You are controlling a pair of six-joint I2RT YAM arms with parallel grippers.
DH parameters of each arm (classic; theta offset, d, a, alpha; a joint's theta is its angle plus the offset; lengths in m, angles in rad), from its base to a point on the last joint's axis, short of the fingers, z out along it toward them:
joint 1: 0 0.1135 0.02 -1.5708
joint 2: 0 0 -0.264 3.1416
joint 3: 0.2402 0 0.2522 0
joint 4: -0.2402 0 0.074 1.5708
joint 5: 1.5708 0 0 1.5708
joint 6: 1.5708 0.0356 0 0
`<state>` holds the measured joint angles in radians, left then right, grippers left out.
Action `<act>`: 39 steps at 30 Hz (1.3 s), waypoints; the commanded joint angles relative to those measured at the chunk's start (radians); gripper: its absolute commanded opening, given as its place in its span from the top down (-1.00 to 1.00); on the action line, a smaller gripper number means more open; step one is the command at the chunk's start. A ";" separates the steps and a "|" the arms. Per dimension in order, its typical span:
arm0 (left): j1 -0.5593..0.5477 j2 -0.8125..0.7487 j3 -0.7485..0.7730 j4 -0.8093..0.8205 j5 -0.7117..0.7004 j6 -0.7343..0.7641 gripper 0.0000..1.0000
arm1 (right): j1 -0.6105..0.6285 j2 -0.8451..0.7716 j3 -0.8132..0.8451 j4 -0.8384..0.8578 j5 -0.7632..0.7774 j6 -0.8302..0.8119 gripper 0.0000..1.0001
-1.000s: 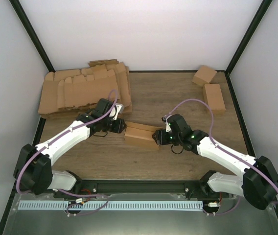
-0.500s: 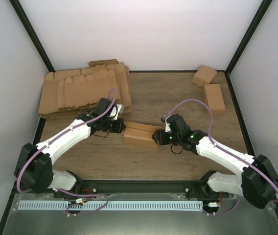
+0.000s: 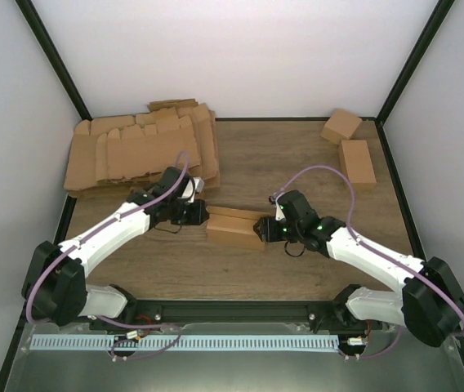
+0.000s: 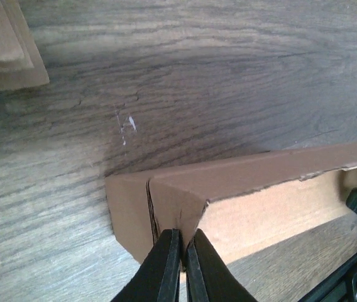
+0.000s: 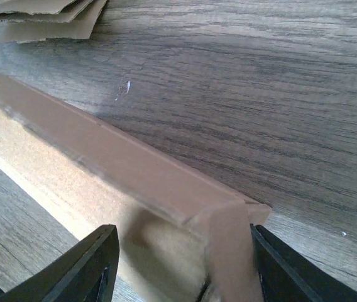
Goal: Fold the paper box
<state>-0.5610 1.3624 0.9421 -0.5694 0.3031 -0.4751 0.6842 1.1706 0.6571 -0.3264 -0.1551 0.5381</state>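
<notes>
Two jaws of the left gripper [image 4: 183,238] are pinched tight on the folded corner flap at the left end of the plain brown cardboard paper box [image 3: 234,229]. The right gripper [image 5: 181,234] stands wide, one black finger either side of the opposite end. The paper box is a shallow oblong tray with one long wall raised, a paler inner floor and rough-cut edges. It lies mid-way across the dark wood-grain table [image 3: 297,167], between the arms. A pile of flat brown cardboard blanks [image 3: 134,151] lies far left, and two small closed brown boxes [image 3: 357,162] far right. A second earlier the left jaws stood apart; the tray has since shifted slightly leftward.
</notes>
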 commanded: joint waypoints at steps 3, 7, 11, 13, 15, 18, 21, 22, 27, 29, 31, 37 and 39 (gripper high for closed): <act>-0.024 -0.014 -0.082 0.016 0.012 -0.021 0.90 | 0.011 0.008 0.006 0.023 0.002 -0.009 -0.14; -0.030 -0.013 -0.106 0.025 0.017 -0.021 0.90 | 0.011 0.009 0.006 0.016 0.009 -0.008 -0.15; -0.033 -0.021 -0.112 0.027 0.010 -0.021 0.90 | 0.011 -0.012 0.029 -0.020 0.037 -0.026 -0.15; -0.034 -0.026 -0.109 0.030 0.010 -0.021 0.90 | 0.011 -0.033 0.046 -0.049 0.056 -0.041 -0.17; -0.036 -0.031 -0.103 0.035 0.008 -0.022 0.89 | 0.011 -0.052 0.065 -0.077 0.070 -0.057 -0.18; -0.041 -0.038 -0.089 0.044 -0.004 -0.027 0.76 | 0.011 -0.060 0.091 -0.125 0.088 -0.068 -0.15; -0.047 -0.041 -0.085 0.058 -0.013 -0.035 0.64 | 0.011 -0.062 0.096 -0.150 0.101 -0.069 -0.13; -0.048 -0.039 -0.085 0.063 -0.014 -0.039 0.59 | 0.011 -0.062 0.094 -0.151 0.100 -0.068 -0.13; -0.063 -0.050 -0.091 0.104 -0.019 -0.055 0.09 | 0.011 -0.047 0.078 -0.152 0.091 -0.069 -0.16; -0.068 -0.055 -0.100 0.126 -0.019 -0.057 0.02 | 0.011 -0.046 0.068 -0.144 0.089 -0.068 -0.17; -0.068 -0.049 -0.111 0.150 -0.018 -0.059 0.02 | 0.011 -0.048 0.062 -0.140 0.089 -0.066 -0.20; -0.078 -0.006 -0.123 0.174 -0.033 -0.058 0.12 | 0.011 -0.052 0.051 -0.142 0.088 -0.063 -0.36; -0.080 0.000 -0.128 0.184 -0.037 -0.058 0.13 | 0.011 -0.055 0.040 -0.139 0.084 -0.056 -0.38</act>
<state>-0.6312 1.3418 0.8326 -0.4309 0.2844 -0.5297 0.6846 1.1213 0.7078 -0.4641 -0.0811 0.4797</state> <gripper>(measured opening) 0.439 0.681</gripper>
